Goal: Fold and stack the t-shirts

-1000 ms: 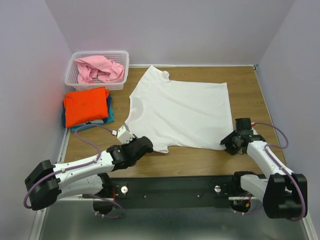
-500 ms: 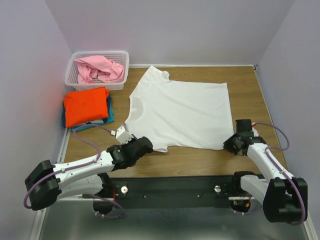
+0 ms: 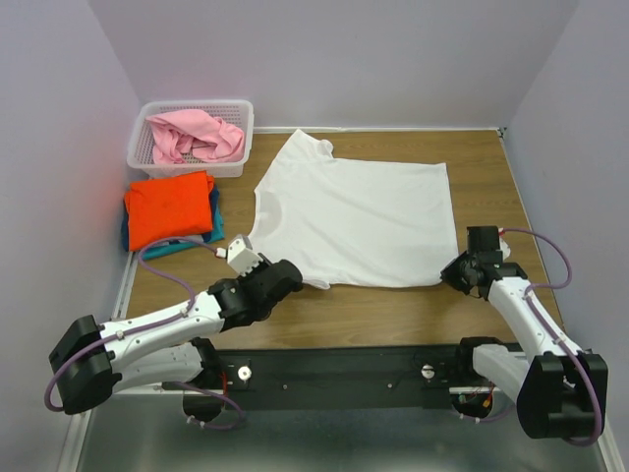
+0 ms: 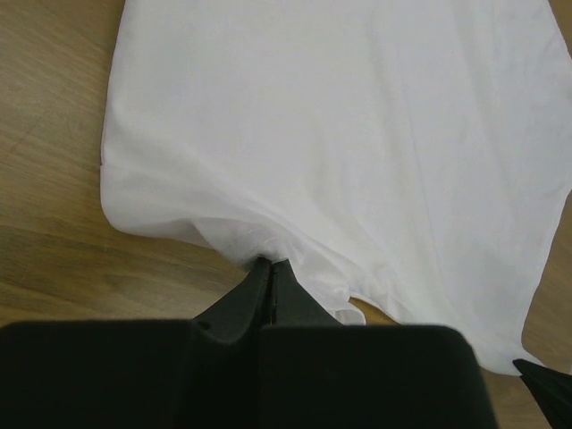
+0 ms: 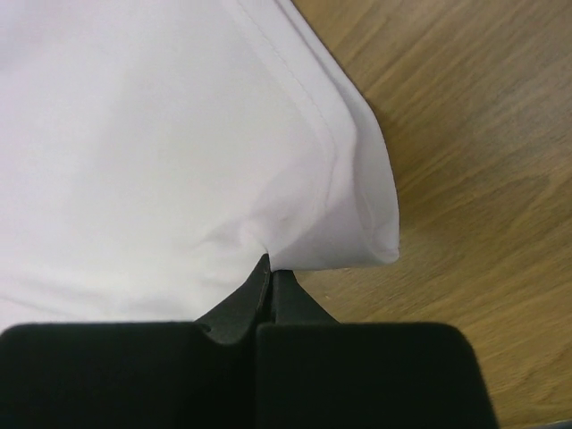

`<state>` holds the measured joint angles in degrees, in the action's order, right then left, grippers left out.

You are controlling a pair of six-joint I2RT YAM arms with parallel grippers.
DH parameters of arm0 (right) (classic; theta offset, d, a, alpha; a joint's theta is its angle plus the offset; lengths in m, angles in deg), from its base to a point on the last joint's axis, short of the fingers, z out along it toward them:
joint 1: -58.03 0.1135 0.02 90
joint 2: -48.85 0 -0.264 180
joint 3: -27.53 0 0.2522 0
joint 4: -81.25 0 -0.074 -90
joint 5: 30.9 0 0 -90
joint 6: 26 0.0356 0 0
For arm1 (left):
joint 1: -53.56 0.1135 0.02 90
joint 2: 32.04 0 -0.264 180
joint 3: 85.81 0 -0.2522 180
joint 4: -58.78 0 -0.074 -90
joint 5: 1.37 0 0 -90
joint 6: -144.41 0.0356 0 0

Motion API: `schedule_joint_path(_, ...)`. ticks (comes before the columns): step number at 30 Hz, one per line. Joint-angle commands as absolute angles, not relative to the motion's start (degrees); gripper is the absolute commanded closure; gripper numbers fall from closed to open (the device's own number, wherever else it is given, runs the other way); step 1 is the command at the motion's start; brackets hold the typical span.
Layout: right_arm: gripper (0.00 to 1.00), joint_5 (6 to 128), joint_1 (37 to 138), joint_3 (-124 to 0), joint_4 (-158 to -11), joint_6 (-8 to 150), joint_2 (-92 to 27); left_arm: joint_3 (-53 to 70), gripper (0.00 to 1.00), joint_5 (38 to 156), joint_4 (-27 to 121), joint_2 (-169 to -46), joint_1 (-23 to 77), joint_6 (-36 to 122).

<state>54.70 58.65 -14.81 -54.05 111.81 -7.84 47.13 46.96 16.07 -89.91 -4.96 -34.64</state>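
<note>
Left wrist, left claw (image 4: pixel 271 266) pinching white t-shirt (image 4: pixel 357 134) hem, right claw (image 5: pixel 270 265) seemingly likewise

Table (image 3: pixel 393 317): wooden top, mid-brown, grain running left to right; rectangular, set between three walls
Back wall (image 3: pixel 334 59): plain, pale lavender-grey, unmarked
Left wall (image 3: pixel 49 147): same finish, with a faint reddish tint low down near the table's edge
Right wall (image 3: pixel 580 118): same finish, slightly shaded
White strip (image 3: pixel 393 129): thin, along the table's far edge where it meets the back wall
Black rail (image 3: pixel 334 372): flat bar across the table's near edge
Grey metal surface (image 3: pixel 324 438): dull sheen, below the rail at the bottom of the top view
Light: even and diffuse, soft shadows only
</note>
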Motion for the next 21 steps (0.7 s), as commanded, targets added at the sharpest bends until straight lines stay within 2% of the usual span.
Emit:
schedule_joint_path(1, 0.99, 54.36, 58.29, -18.40, -54.76, 109.52, -9.77, 44.92, 1.00, 40.38, 17.06, -90.40, -2.96, -30.67)
schedule_joint_path(6, 0.99, 54.01, 58.29, -20.33, -55.37, 108.73, -10.56, 43.61, 1.00, 39.24, 21.36, -90.92, -0.24, -24.70)
schedule_joint_path(12, 0.99, 52.86, 58.29, -22.79, -55.55, 107.68, -12.23, 42.46, 1.00, 42.04, 35.32, -92.77, 5.55, -8.18)
schedule_joint_path(21, 0.99, 54.09, 58.29, -25.43, -58.27, 107.85, -16.98, 37.11, 1.00, 44.25, 42.28, -100.05, 10.67, 4.38)
